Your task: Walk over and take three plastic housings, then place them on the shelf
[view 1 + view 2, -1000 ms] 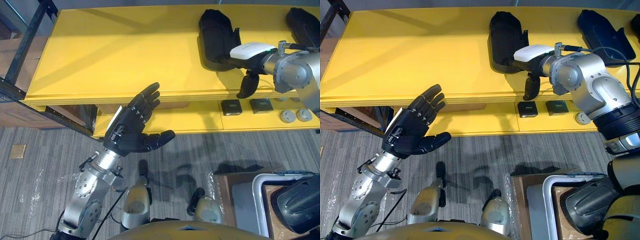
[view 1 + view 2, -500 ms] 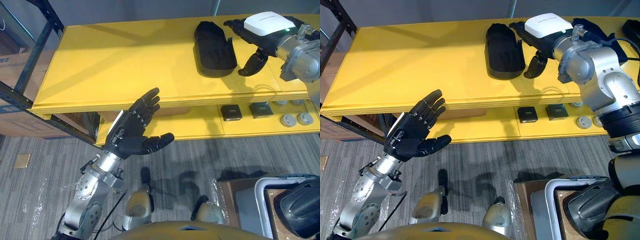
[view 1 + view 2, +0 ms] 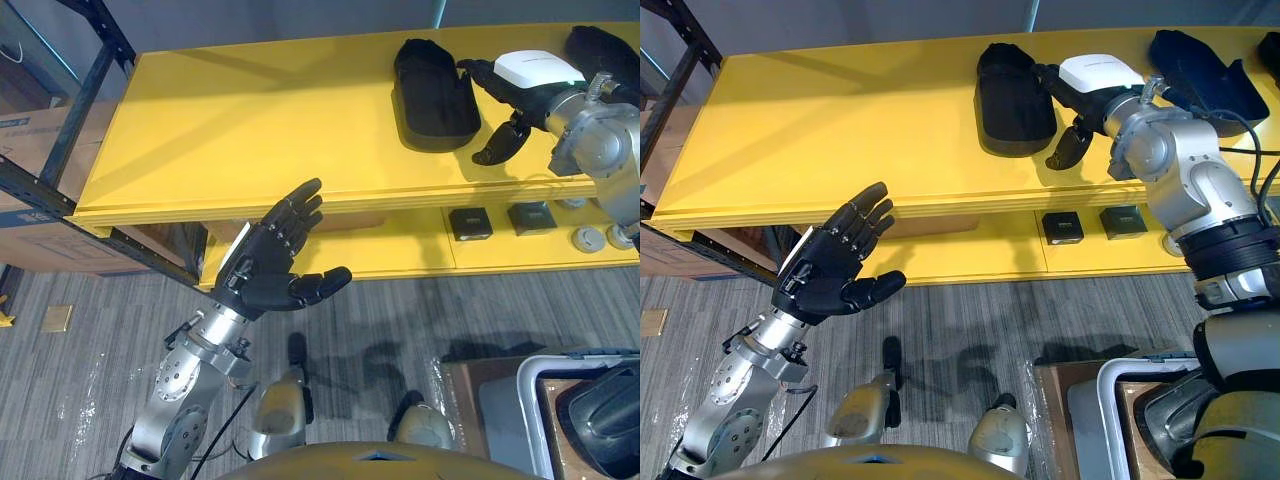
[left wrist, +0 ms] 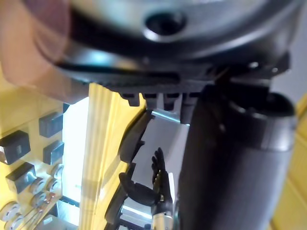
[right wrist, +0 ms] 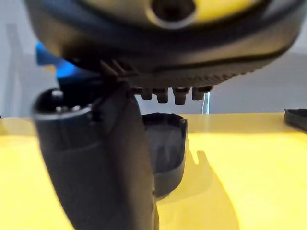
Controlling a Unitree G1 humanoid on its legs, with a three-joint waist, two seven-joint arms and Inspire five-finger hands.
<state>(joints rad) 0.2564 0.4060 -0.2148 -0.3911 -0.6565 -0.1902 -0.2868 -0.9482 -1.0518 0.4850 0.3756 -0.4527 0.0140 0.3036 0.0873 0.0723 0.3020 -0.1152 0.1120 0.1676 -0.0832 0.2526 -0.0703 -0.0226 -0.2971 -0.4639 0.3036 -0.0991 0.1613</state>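
Yellow shelf (image 3: 250, 120) holds black housing (image 3: 435, 80); grey bin (image 3: 522, 390) holds dark housing (image 3: 605, 425)

The robot has 2 silver-grey metal arms, the left arm (image 3: 180, 395) and the right arm (image 3: 1185, 185), each built from rounded, drum-shaped joint housings with small dark screw holes in their faces. Each arm ends in a matte black hand with segmented fingers and a thick, smooth thumb. The left hand (image 3: 262, 265) has a thin white strip along its back edge, and the right hand (image 3: 522, 92) carries a glossy white cover (image 3: 537, 67) on its back.
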